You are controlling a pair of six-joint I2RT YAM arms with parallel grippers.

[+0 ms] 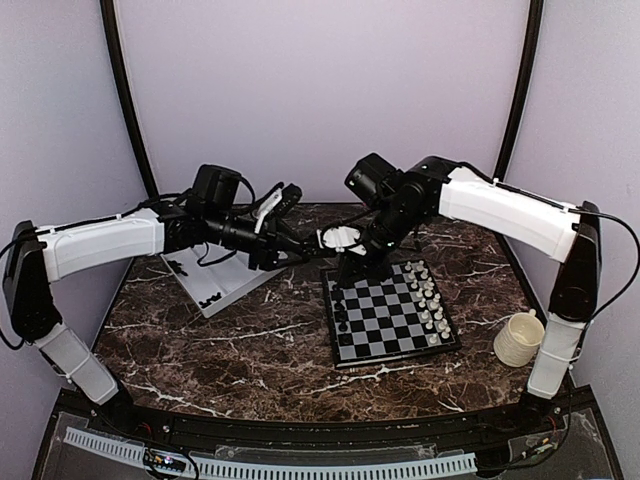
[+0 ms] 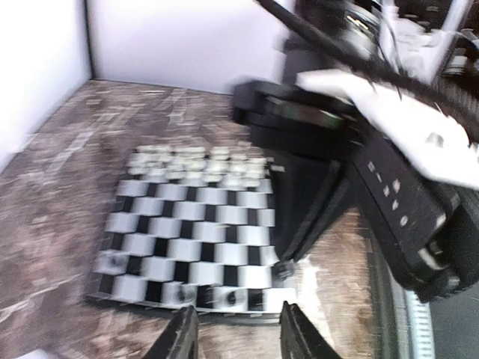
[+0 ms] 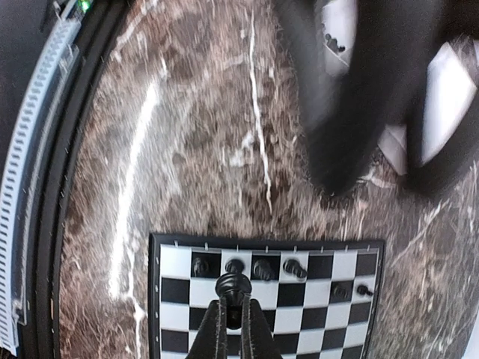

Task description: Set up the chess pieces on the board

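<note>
The board point(image 1: 392, 318) lies right of centre, with white chessmen along its right side point(image 1: 430, 300) and a few black chess pieces point(image 1: 342, 318) along its left side. My right gripper point(image 1: 347, 276) hangs over the board's far left corner. In the right wrist view it point(image 3: 233, 303) is shut on a black chess piece point(image 3: 233, 284) just above the board point(image 3: 299, 314), close to the black pieces standing in the edge row point(image 3: 262, 268). My left gripper point(image 1: 308, 252) is open and empty beside the board point(image 2: 194, 232); its fingers point(image 2: 183, 338) frame the near edge.
A white tray point(image 1: 235, 285) holding more black pieces point(image 1: 210, 298) stands left of the board. A cream cup point(image 1: 518, 338) stands at the right. The right arm point(image 2: 389, 149) crosses close in front of the left wrist camera. The table is dark marble.
</note>
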